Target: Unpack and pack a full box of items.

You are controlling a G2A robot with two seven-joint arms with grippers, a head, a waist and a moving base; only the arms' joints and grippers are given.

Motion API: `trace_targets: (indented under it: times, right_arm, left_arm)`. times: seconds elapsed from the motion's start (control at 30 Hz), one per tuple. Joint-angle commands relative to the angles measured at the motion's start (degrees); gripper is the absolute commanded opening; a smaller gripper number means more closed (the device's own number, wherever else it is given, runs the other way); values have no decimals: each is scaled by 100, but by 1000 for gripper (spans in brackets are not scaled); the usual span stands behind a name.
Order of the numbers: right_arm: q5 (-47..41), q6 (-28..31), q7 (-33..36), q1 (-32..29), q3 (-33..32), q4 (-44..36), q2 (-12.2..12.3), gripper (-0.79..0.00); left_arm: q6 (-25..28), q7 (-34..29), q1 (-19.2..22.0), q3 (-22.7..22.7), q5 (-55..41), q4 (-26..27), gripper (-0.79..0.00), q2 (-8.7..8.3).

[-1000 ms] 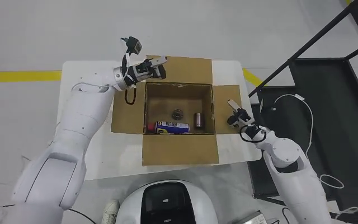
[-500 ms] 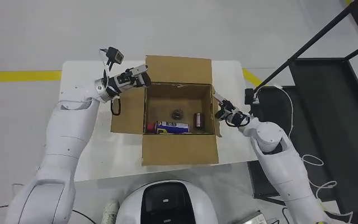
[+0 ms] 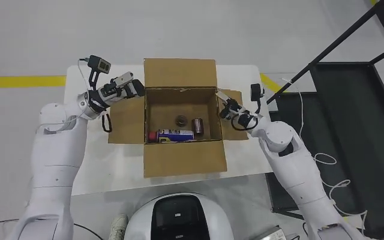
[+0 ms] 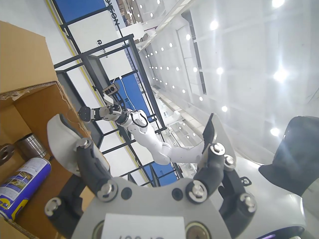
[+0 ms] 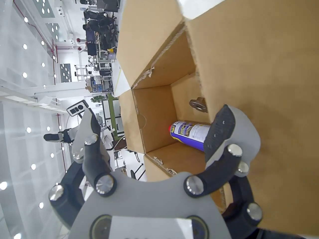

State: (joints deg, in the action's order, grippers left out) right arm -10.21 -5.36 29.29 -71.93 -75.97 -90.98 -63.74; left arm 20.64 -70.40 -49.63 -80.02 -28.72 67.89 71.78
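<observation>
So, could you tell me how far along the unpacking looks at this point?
Done: the box has all four flaps folded out. In hand: nothing; the left claw, over the left flap, and the right claw, by the right rim, are both open. Left: the spray can, metal cylinder and flanged metal part lie inside, so unpacking seems hardly begun.

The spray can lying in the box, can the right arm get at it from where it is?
Probably yes: the right gripper is open beside the rim of the box, the flaps are folded out, and nothing covers the spray can.
</observation>
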Motion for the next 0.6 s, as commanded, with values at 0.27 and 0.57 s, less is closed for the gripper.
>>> trace_targets:
  times: [0.27,0.57]
  right_arm:
    - [2071,-781,798,773,1147,-628,-40,0]
    - [2989,-1497,712,1335,2009,-348,-201,0]
  left_arm:
    - [-156,-239,135,-46,6,-321,0,-92]
    - [-82,-710,250,-59,-112,-574,0,-134]
